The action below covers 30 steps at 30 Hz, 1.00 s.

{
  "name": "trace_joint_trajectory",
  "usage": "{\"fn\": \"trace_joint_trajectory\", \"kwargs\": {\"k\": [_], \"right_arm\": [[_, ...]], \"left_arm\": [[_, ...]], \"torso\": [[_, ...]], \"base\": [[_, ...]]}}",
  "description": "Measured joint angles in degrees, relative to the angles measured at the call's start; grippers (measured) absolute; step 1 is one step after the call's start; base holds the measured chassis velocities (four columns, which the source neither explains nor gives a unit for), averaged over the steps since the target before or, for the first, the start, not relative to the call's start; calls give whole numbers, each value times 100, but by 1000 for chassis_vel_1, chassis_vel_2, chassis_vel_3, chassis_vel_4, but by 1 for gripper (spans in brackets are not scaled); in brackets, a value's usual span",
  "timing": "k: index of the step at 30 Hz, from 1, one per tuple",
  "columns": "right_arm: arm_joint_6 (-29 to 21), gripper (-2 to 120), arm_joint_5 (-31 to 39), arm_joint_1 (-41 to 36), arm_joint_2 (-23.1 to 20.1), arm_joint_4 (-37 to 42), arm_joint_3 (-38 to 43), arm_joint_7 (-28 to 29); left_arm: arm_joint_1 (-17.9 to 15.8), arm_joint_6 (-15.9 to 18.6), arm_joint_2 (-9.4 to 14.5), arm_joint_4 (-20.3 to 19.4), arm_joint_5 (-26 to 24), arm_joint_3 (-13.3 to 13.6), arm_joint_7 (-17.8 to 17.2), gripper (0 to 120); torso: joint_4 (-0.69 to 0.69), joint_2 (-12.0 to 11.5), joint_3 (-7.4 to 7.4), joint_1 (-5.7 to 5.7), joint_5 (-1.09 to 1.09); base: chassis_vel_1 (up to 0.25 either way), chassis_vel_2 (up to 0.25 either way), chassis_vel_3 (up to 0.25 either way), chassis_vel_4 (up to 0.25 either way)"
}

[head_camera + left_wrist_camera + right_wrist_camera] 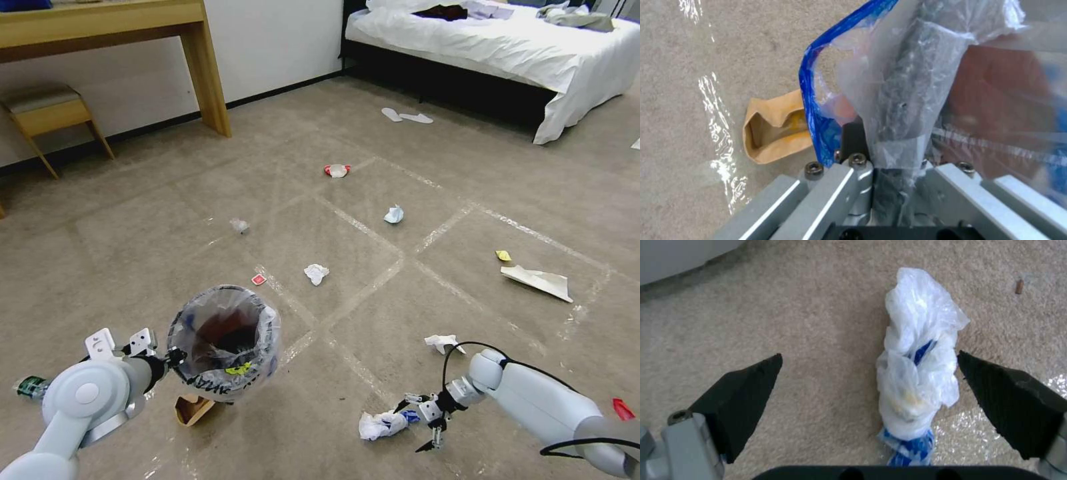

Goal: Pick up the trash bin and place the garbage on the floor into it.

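Note:
My left gripper [175, 358] is shut on the rim of the trash bin [223, 343], a see-through bin lined with a crinkled clear bag, held above the floor [373, 313]. In the left wrist view the left gripper [880, 133] pinches the bin's rim and bag [907, 83]. My right gripper [417, 423] is open and low over the carpet, beside a white-and-blue plastic wad [383, 425]. The right wrist view has that wad [918, 366] lying between the open gripper's [869, 356] fingers, nearer one pad [1009, 400]. Other garbage includes a crumpled brown paper bag under the bin and a white tissue [443, 343].
More litter lies ahead: a tissue [316, 273], a bluish wad [394, 214], a red-white bowl [337, 171], a paper sheet [539, 281], wrappers [259, 279] and a small bottle [30, 387]. A bed [507, 40] stands far right, a desk leg [207, 73] and stool [47, 110] far left.

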Motion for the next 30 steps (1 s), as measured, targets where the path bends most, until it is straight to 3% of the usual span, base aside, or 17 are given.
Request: {"fn": "trace_joint_trajectory", "kwargs": {"k": [17,30], "right_arm": [[-16,100,-418,76,499,-676,120,574],[-8,100,-1151,81,869,-935,204,1097]], "left_arm": [[36,-19,-71,-58,113,30,61,0],[75,-38,-112,-107,186,35,86,0]], "torso": [[0,0,0,0,1],[1,0,0,0,1]], "base": [[0,0,0,0],[0,0,0,0]]}}
